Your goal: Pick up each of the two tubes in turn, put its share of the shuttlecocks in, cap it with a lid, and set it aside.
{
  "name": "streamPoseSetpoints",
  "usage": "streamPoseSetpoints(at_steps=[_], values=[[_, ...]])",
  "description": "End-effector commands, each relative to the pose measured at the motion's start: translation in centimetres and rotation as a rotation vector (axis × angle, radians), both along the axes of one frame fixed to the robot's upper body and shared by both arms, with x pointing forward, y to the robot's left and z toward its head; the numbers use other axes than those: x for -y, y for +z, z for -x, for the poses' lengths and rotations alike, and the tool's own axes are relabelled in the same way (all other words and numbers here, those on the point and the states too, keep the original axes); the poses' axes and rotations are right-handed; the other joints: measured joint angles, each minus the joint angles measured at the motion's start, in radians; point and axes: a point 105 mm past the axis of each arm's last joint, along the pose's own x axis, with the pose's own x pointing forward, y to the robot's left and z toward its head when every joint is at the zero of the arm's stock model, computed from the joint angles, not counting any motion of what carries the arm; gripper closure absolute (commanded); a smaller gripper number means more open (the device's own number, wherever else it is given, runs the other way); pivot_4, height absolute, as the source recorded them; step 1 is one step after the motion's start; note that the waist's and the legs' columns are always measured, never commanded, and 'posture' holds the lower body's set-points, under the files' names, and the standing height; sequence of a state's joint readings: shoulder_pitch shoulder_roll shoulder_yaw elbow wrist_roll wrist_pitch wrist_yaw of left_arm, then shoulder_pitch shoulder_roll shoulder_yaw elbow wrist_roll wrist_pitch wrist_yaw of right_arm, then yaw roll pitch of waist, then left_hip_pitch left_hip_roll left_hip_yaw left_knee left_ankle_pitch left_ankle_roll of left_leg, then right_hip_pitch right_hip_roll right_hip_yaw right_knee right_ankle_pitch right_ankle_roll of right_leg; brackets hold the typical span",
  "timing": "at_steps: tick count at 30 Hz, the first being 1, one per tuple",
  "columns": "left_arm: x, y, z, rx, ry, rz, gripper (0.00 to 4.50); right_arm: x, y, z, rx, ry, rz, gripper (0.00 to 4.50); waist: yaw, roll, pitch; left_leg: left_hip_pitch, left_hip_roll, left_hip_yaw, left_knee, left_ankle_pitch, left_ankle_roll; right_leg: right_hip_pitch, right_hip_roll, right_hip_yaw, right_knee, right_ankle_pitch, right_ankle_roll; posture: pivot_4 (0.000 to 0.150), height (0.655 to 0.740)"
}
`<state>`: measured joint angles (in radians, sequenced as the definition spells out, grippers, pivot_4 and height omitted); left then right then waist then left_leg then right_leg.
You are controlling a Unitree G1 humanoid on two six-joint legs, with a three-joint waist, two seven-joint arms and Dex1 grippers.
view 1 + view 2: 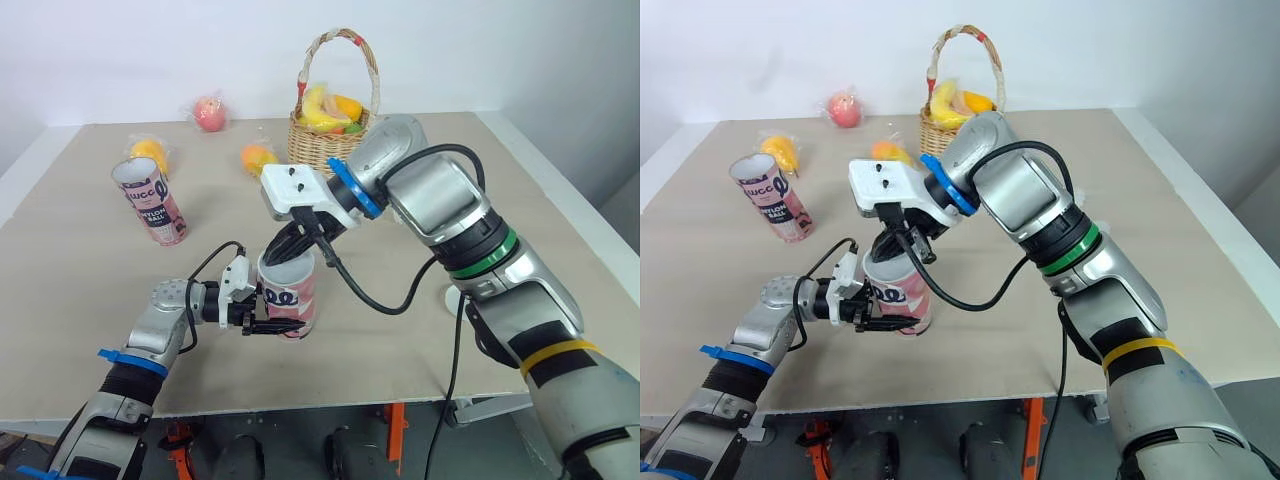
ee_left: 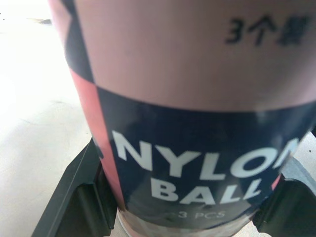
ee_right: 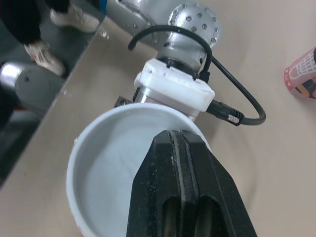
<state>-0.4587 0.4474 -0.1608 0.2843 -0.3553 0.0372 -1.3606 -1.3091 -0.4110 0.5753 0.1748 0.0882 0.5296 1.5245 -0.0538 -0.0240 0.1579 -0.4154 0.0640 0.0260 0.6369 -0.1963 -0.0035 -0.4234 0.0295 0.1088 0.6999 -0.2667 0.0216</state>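
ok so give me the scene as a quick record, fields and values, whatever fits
held tube: pink, upright, white lid on its mouth
left end effector: clamped on the held tube's lower side
right end effector: fingers shut together, tips at the held tube's mouth
inside: hidden by the held tube's lid in the right wrist view
second tube: stands on the table at the robot's left, open, apart from both arms
other: basket of fruit at the far side; three bagged fruits near it
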Motion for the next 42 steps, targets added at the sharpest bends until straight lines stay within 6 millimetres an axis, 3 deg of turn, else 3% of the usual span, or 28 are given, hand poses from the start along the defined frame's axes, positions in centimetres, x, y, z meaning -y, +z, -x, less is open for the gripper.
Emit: streamPoseSetpoints(at_steps=[1, 4, 7, 9, 13, 17, 18, 19, 21, 22, 24, 25, 26, 27, 28, 29, 31, 32, 42], values=[[-0.6, -1.7, 0.3, -0.043, 0.014, -0.071, 1.54, 1.3, -3.7, -0.5, 0.036, -0.011, 0.152, 4.47, 0.0, 0.0, -0.001, 0.0, 0.0, 0.0, 0.0, 0.0, 0.0, 0.001, 0.0, 0.0, 0.0, 0.0, 0.0, 0.15, 0.74], [-0.5, -1.7, 0.2, -0.039, 0.016, -0.066, 1.54, 2.3, -5.8, -0.8, 0.072, -0.008, 0.232, 4.47, 0.0, -0.002, -0.005, 0.005, 0.0, 0.001, -0.001, 0.0, 0.0, 0.005, 0.0, 0.0, 0.0, -0.001, 0.0, 0.15, 0.74], [-0.4, -1.6, 0.1, -0.035, 0.014, -0.062, 1.54, 2.3, -5.9, -0.9, 0.052, -0.02, 0.215, 4.47, 0.0, -0.002, -0.007, 0.014, 0.0, 0.0, -0.002, -0.001, -0.001, 0.012, -0.001, 0.0, 0.0, -0.005, -0.005, 0.15, 0.74], [-0.4, -1.6, 0.1, -0.033, 0.014, -0.06, 1.54, 1.8, -4.4, -1.1, 0.041, -0.036, 0.146, 4.47, 0.0, -0.003, -0.008, 0.019, 0.0, 0.001, -0.002, -0.001, -0.001, 0.016, -0.001, 0.0, -0.001, -0.006, -0.006, 0.15, 0.74], [-0.2, -1.4, 0.0, -0.027, 0.011, -0.051, 1.54, 1.0, 0.8, -1.0, -0.053, -0.051, -0.102, 4.47, -0.001, -0.004, -0.007, 0.019, 0.0, 0.001, -0.002, -0.001, -0.001, 0.016, -0.002, 0.001, -0.001, -0.006, -0.006, 0.15, 0.74], [0.0, -1.3, -0.1, -0.017, 0.008, -0.041, 1.54, 3.0, 4.0, -1.2, -0.109, -0.094, -0.253, 4.47, 0.002, -0.003, -0.006, 0.012, 0.0, 0.001, -0.002, -0.001, -0.001, 0.011, -0.002, 0.001, -0.001, -0.006, -0.006, 0.15, 0.74], [0.0, -1.2, -0.1, -0.014, 0.007, -0.041, 1.54, 3.6, 4.5, -1.1, -0.127, -0.104, -0.274, 3.84, 0.005, -0.003, -0.006, 0.008, -0.001, 0.001, -0.002, -0.001, -0.002, 0.008, -0.002, 0.001, -0.001, -0.005, -0.003, 0.15, 0.74], [0.0, -1.2, -0.1, -0.013, 0.005, -0.04, 1.54, 4.5, 4.6, -0.8, -0.133, -0.113, -0.28, 3.6, 0.007, -0.004, -0.006, 0.006, -0.001, 0.001, -0.002, -0.001, -0.002, 0.006, -0.002, 0.001, -0.001, -0.004, 0.0, 0.15, 0.74], [0.1, -1.2, -0.1, -0.011, 0.002, -0.038, 1.54, 6.0, 4.6, -0.3, -0.138, -0.131, -0.286, 2.63, 0.009, -0.004, -0.006, 0.003, -0.001, 0.0, -0.002, -0.003, -0.002, 0.004, -0.002, 0.001, -0.001, -0.005, -0.001, 0.15, 0.74], [0.1, -1.2, 0.0, -0.01, 0.0, -0.038, 1.54, 6.8, 4.7, 0.1, -0.15, -0.143, -0.297, 1.95, 0.005, -0.002, -0.005, 0.001, -0.001, 0.0, -0.002, -0.005, 0.0, 0.003, -0.002, 0.001, -0.002, -0.006, -0.001, 0.15, 0.74], [0.2, -1.0, 0.0, 0.001, -0.006, -0.037, 1.54, 8.7, 4.6, 1.0, -0.182, -0.193, -0.335, 1.95, 0.006, -0.002, -0.004, 0.001, -0.002, 0.001, -0.002, -0.006, 0.0, 0.002, -0.002, 0.002, -0.002, -0.007, 0.0, 0.15, 0.74], [0.2, -1.0, 0.0, 0.003, -0.007, -0.036, 1.54, 9.2, 4.5, 1.4, -0.19, -0.21, -0.346, 1.31, 0.006, -0.002, -0.004, -0.001, -0.001, -0.001, -0.003, -0.006, 0.0, 0.001, -0.001, 0.001, -0.002, -0.008, 0.0, 0.15, 0.74], [0.2, -0.9, 0.1, 0.004, -0.011, -0.035, 1.54, 9.7, 4.2, 1.7, -0.197, -0.237, -0.358, 1.21, 0.006, -0.002, -0.004, -0.001, -0.001, -0.002, -0.003, -0.006, 0.0, 0.001, -0.002, 0.0, -0.002, -0.009, 0.0, 0.15, 0.74], [0.3, -0.9, 0.1, 0.004, -0.015, -0.035, 1.54, 10.0, 3.7, 2.0, -0.202, -0.261, -0.365, 0.62, 0.006, -0.002, -0.004, -0.002, -0.002, -0.001, -0.003, -0.006, -0.001, 0.001, -0.002, 0.0, -0.002, -0.009, 0.001, 0.15, 0.74], [0.2, -0.8, 0.1, 0.007, -0.017, -0.037, 1.54, 10.2, 3.3, 2.3, -0.212, -0.285, -0.373, 0.3, 0.006, -0.002, -0.004, -0.002, -0.002, -0.001, -0.003, -0.007, -0.001, 0.001, -0.002, 0.0, -0.002, -0.009, 0.001, 0.15, 0.74], [0.2, -0.8, 0.2, 0.007, -0.016, -0.035, 1.04, 10.3, 2.8, 2.5, -0.217, -0.306, -0.377, 0.0, 0.004, -0.002, -0.004, -0.002, -0.002, -0.001, -0.003, -0.007, -0.001, 0.0, -0.002, 0.001, -0.002, -0.009, 0.001, 0.15, 0.74], [0.2, -0.5, 0.1, 0.017, -0.012, -0.022, 0.6, 10.5, 2.0, 2.7, -0.217, -0.343, -0.381, 0.0, 0.001, -0.001, -0.003, -0.002, -0.002, -0.001, -0.003, -0.007, -0.002, 0.0, -0.002, 0.001, -0.002, -0.009, 0.001, 0.15, 0.74], [0.3, -0.1, 0.0, 0.028, -0.009, -0.01, 0.08, 10.6, 1.6, 2.8, -0.227, -0.363, -0.39, 0.0, 0.0, -0.002, -0.002, -0.002, -0.002, -0.001, -0.002, -0.007, -0.002, 0.0, -0.002, 0.002, -0.002, -0.009, 0.002, 0.15, 0.74], [-0.7, 2.3, 0.1, 0.096, 0.021, 0.007, 0.03, 12.0, -1.4, 2.4, -0.281, -0.511, -0.386, 0.0, 0.004, -0.004, 0.002, -0.008, -0.002, -0.001, -0.001, -0.008, -0.003, -0.003, -0.002, 0.001, -0.004, -0.01, 0.004, 0.15, 0.74]])
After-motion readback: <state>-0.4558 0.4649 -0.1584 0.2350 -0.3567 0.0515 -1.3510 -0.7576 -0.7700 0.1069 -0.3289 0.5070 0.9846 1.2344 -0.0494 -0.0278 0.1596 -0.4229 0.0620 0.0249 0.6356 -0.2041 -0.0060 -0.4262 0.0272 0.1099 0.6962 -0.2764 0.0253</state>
